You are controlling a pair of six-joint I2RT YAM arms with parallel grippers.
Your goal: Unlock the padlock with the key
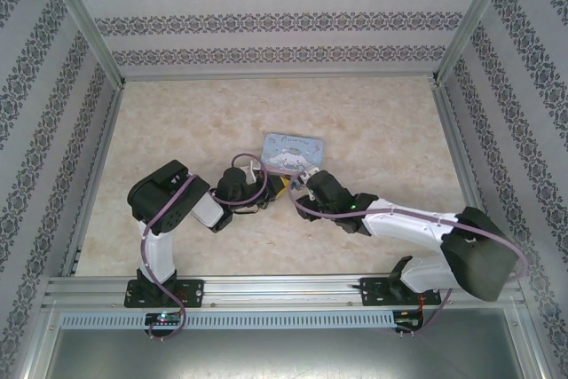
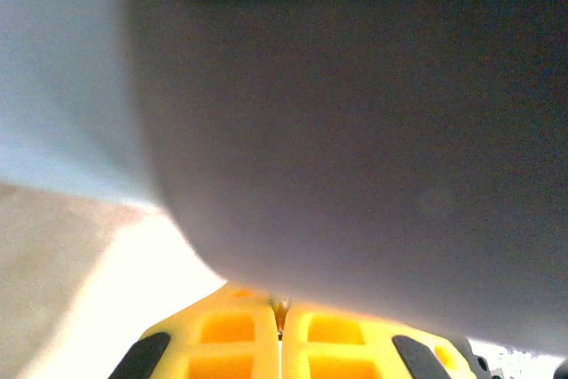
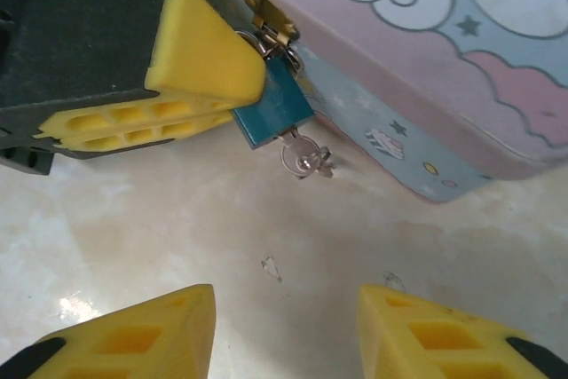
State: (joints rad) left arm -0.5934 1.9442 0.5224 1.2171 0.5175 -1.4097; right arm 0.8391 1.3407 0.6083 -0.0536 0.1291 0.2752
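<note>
The padlock [image 3: 277,111] has a teal body and hangs from the brass hasp [image 3: 266,13] on the tin's front wall. Its thin shackle runs through the hasp. My left gripper [image 3: 245,99] is shut on the padlock's upper left side, and in the left wrist view its yellow fingertips [image 2: 248,330] meet with a sliver of brass between them. The small silvery key [image 3: 302,160] sticks out of the padlock's lower end, just above the table. My right gripper [image 3: 286,330] stands open a short way in front of the key, touching nothing.
The pale blue and pink cartoon tin [image 1: 293,150] lies flat mid-table, right behind both grippers [image 1: 284,185]. Marbled tabletop stretches all round it. Patterned walls and metal frame posts bound the table at the left, right and back.
</note>
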